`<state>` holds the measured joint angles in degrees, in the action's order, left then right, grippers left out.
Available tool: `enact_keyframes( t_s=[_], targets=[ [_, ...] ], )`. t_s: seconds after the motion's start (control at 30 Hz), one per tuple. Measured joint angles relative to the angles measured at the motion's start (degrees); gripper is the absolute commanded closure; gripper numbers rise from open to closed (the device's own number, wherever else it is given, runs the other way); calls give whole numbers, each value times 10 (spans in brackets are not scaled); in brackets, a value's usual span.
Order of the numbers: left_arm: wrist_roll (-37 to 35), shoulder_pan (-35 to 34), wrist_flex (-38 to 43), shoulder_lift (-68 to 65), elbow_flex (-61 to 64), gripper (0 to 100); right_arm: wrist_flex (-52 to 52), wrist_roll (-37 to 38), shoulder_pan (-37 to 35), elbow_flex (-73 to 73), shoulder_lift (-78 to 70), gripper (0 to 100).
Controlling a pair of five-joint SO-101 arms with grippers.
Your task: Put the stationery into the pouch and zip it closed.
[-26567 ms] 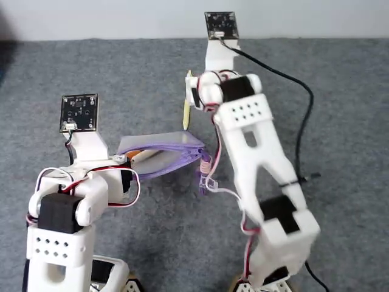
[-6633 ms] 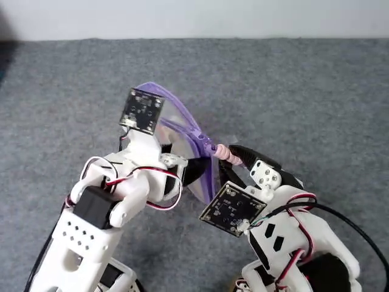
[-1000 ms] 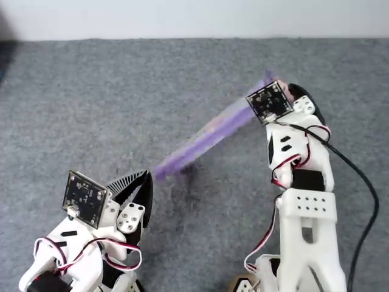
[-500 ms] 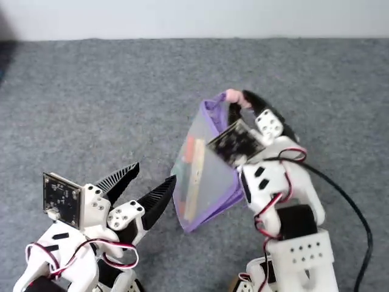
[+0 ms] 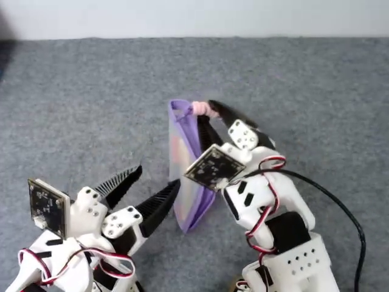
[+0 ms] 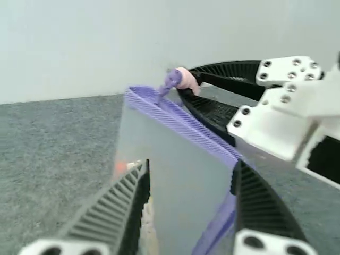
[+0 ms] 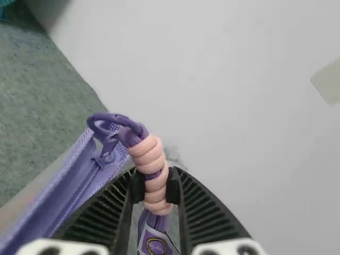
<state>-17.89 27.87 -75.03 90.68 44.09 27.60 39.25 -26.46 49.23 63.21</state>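
Observation:
The purple translucent pouch [image 5: 187,182] hangs above the table by its pink coiled zipper pull [image 5: 202,109], zipper edge up. My right gripper [image 5: 205,112] is shut on that pull, which shows pinched between its jaws in the right wrist view as the pull [image 7: 151,159] in the gripper [image 7: 154,178]. Orange and yellow stationery [image 5: 179,149] shows faintly through the pouch wall. My left gripper [image 5: 157,176] stands open at the near left, one fingertip [image 5: 173,185] close against the pouch's lower side. From the left wrist, the pouch [image 6: 175,175] hangs just beyond the open gripper [image 6: 189,170].
Grey carpet-like table surface [image 5: 85,103] spreads all around, bounded by a pale wall [image 5: 182,18] at the back. The right arm's black cable [image 5: 346,213] trails along the right side.
My right arm now holds the pouch hanging near the middle, beside the left gripper. The left arm rose and shifted, its gripper opening from shut.

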Motion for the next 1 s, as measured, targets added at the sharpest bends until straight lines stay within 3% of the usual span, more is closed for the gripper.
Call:
enact_keyframes(
  t_s=[0.53, 0.77, 1.0],
  targets=[
    [-7, 84, 32, -137, -40, 754, -45, 0, -39, 1, -35, 991],
    [-5, 84, 26, -147, -41, 754, -45, 0, -26, 1, -36, 991],
    [-4, 30, 17, -159, -40, 754, -45, 0, -11, 1, -36, 991]
  ],
)
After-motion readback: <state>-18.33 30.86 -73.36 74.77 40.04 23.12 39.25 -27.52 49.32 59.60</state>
